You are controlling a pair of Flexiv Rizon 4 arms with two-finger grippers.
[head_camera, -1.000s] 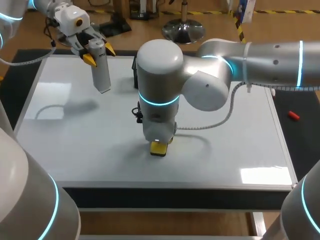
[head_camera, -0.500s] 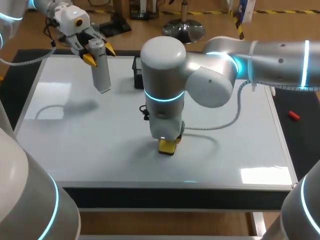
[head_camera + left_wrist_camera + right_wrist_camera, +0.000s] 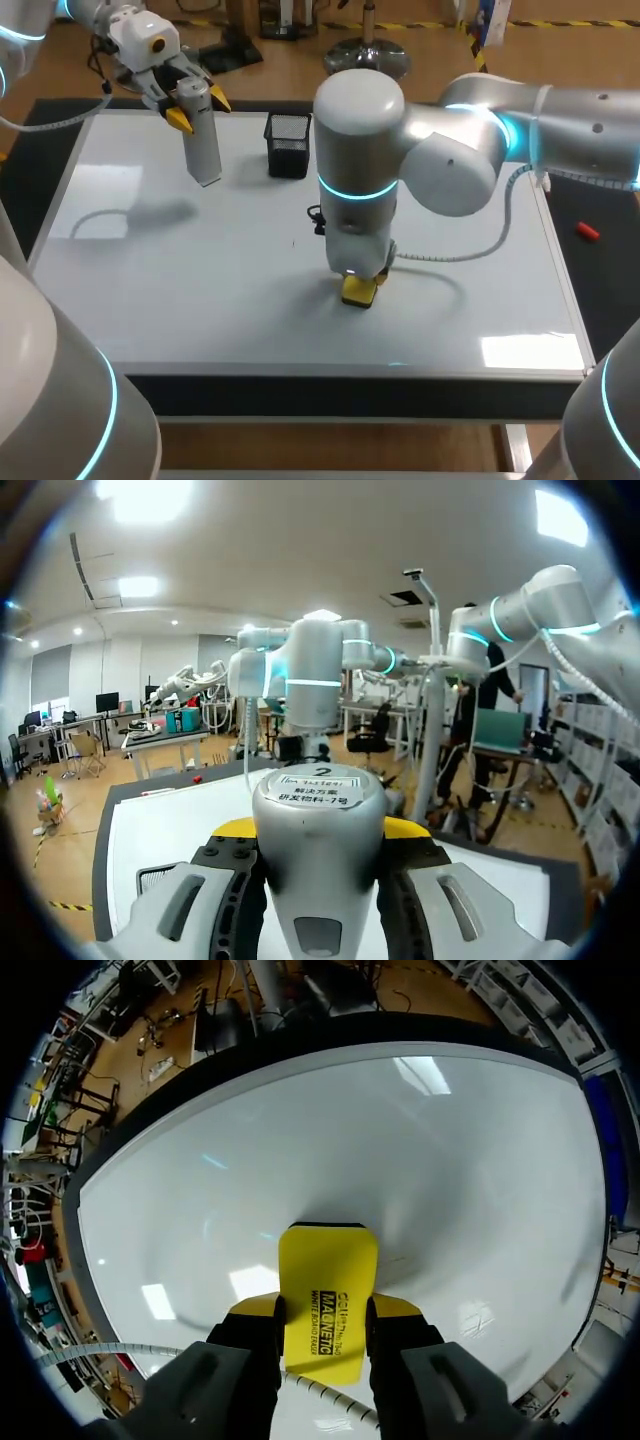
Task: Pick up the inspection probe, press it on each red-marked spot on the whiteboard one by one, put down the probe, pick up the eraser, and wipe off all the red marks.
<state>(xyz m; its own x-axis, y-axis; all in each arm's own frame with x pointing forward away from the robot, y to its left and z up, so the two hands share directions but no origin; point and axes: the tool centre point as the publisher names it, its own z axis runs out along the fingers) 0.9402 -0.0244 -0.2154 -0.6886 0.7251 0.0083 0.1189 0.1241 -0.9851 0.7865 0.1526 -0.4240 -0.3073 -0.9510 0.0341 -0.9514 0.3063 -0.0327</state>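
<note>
The yellow eraser [image 3: 327,1280] is pinched by the right gripper [image 3: 325,1308] against the whiteboard [image 3: 180,290] near its middle; the probe [image 3: 203,150] is clamped in the left gripper [image 3: 193,102] above the far-left corner.

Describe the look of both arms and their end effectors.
The left arm and right arm are smooth silver-white tubes with glowing cyan rings at bulbous joints. A ribbed pale cable loops by the right arm's wrist. The left end effector and right end effector have grey housings, black fingers, yellow tips.
</note>
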